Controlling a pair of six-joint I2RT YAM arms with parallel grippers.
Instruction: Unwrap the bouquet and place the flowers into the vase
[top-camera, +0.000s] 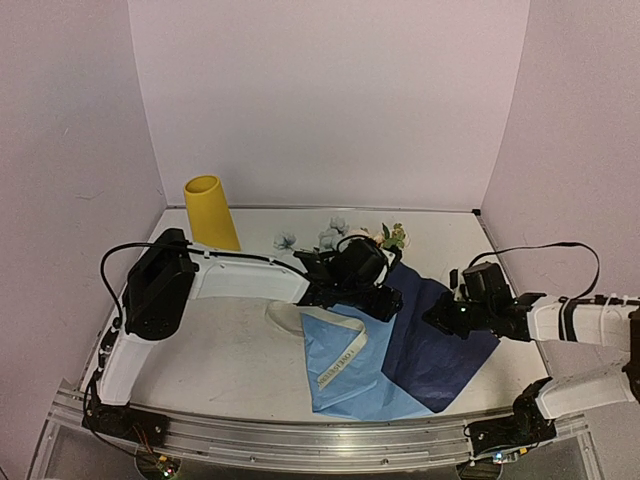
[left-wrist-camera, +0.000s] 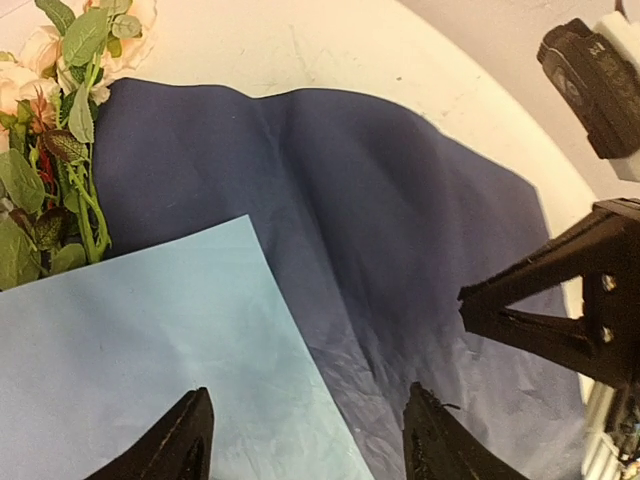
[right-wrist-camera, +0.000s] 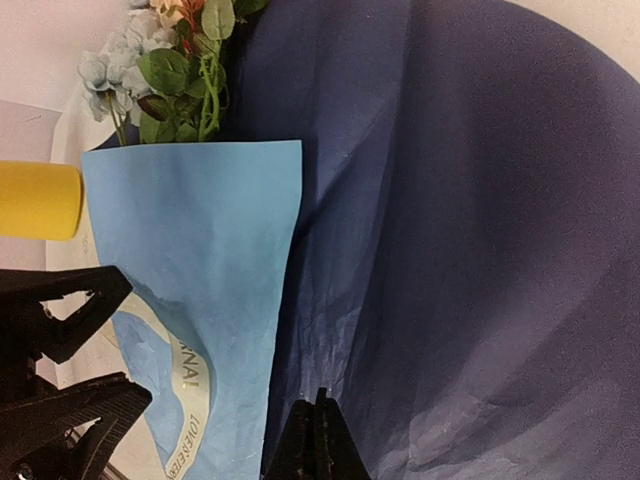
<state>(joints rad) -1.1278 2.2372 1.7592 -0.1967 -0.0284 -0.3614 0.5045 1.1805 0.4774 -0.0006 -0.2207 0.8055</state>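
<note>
Paper removal: right gripper (right-wrist-camera: 318, 420) clenched at edge of navy sheet (right-wrist-camera: 450, 250), pinch unconfirmed; left gripper (left-wrist-camera: 308, 400) released over light blue sheet (left-wrist-camera: 130, 340). Draw paper slowly back from flowers (right-wrist-camera: 190, 70) ahead of fingers.

— Any legible marking on the table (top-camera: 220, 350)?

— One item only. The cream ribbon (right-wrist-camera: 188, 400) carries a line of dark printed capitals along its length. In the right wrist view the word "LOVE" reads. The word beside it appears to end in "NAL", and its other letters are hidden.

— Position?

— It lies on the light blue paper (right-wrist-camera: 215, 240), toward the table's near edge. From the top camera the lettering is too small to read.

— Other labels or numbers?

— None legible.
</note>
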